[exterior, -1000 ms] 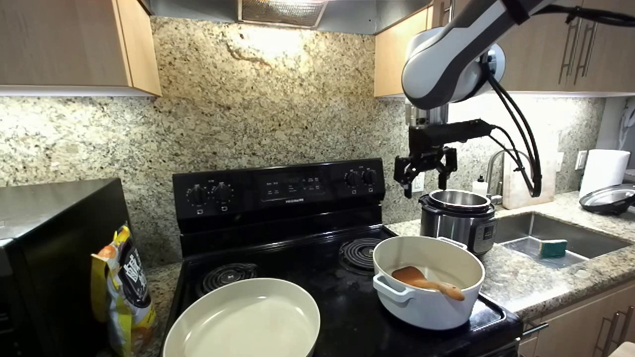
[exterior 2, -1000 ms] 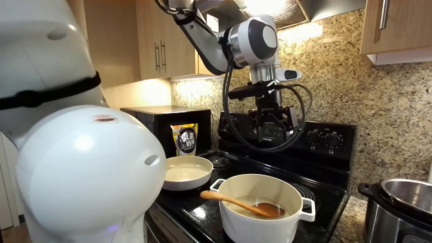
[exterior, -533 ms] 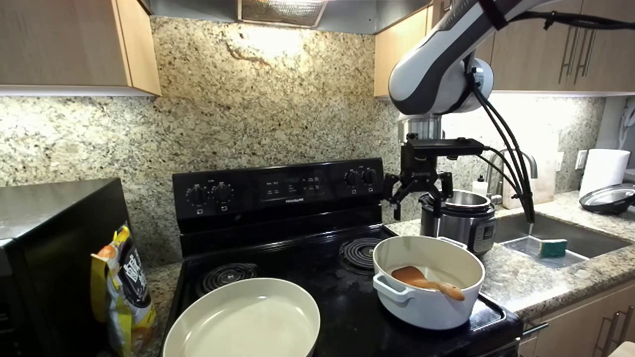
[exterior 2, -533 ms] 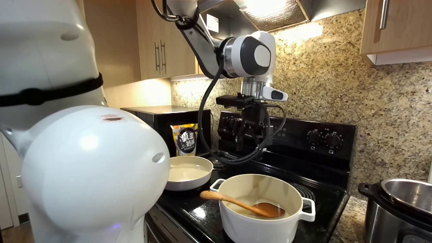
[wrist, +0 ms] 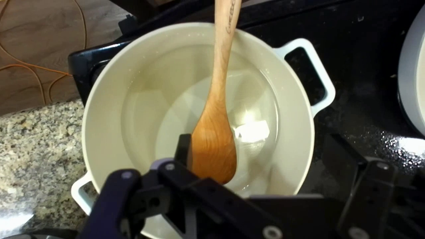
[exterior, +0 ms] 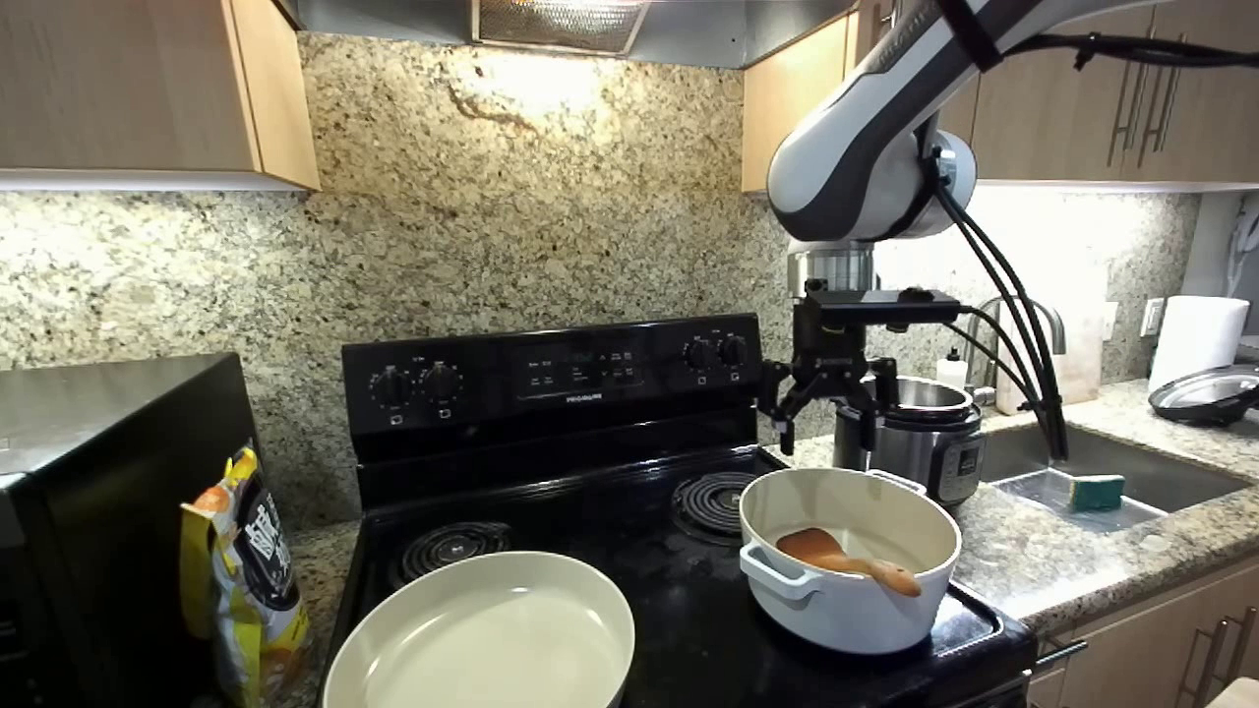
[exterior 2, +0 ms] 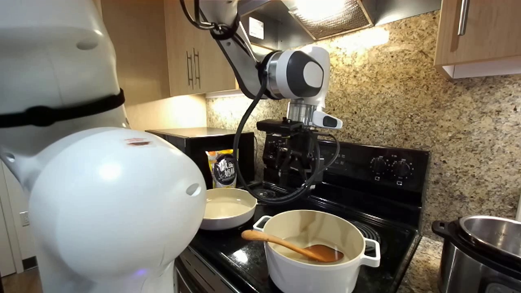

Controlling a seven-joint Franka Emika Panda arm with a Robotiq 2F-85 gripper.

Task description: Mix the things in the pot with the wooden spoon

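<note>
Gripper (exterior: 827, 442) spread, empty; likely pre-grasp step. Next: descend to pot (exterior 2: 309, 276), pinch wooden spoon (wrist: 214, 132) by handle (wrist: 222, 53), stir.

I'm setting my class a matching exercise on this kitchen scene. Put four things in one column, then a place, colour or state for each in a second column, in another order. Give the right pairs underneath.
Things
1. wooden spoon
2. gripper
3. kitchen sponge
4. paper towel roll

Place, colour or state
A. in the sink
B. open, holding nothing
C. white and upright
D. in the white pot, handle across its rim

Pairs: 1-D; 2-B; 3-A; 4-C
</note>
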